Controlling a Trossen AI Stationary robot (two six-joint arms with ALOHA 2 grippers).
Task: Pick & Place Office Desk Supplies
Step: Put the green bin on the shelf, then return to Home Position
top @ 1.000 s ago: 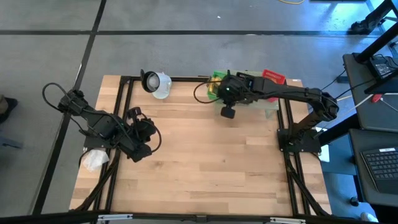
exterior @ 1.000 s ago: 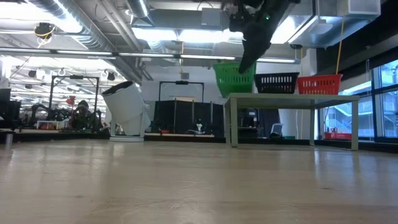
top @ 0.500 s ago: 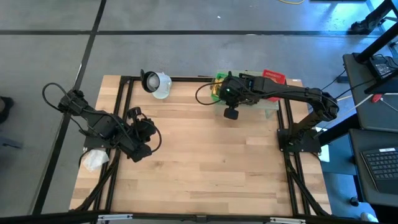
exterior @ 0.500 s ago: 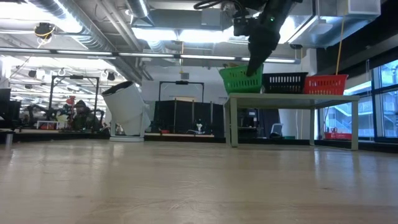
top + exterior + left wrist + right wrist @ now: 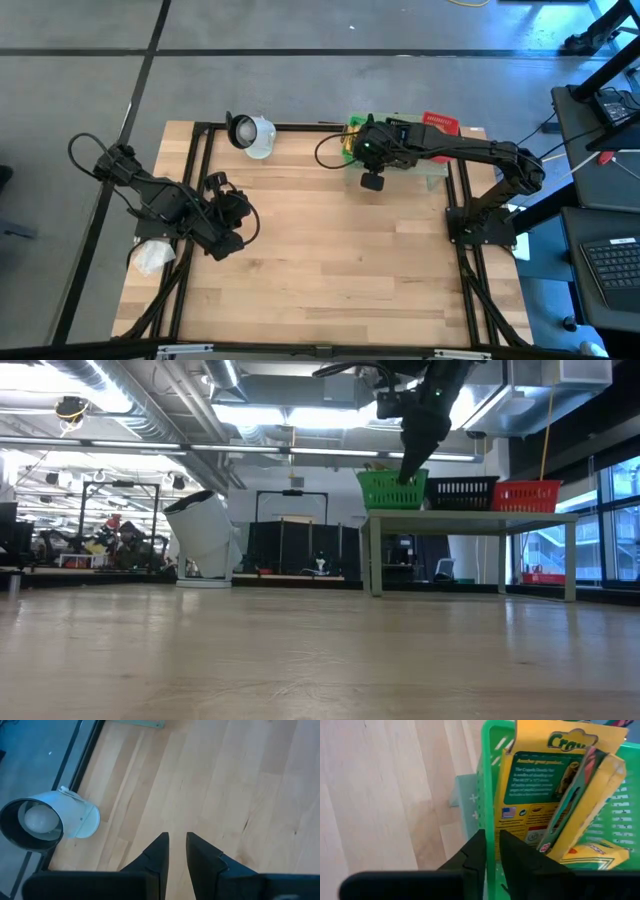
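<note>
Crayon boxes [image 5: 547, 785] upright in basket [image 5: 487, 780] at table's [image 5: 320, 260] far edge, lamp [image 5: 250, 133] on its base left of basket

Two crayon boxes [image 5: 547, 785], three baskets [image 5: 391, 490], one white lamp [image 5: 251, 133].

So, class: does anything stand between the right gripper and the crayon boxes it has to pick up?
Partly. The green basket holds the crayon boxes, and its near wall stands between the two fingers of the right gripper, one of them on the side of the boxes leaning just behind that wall.
</note>
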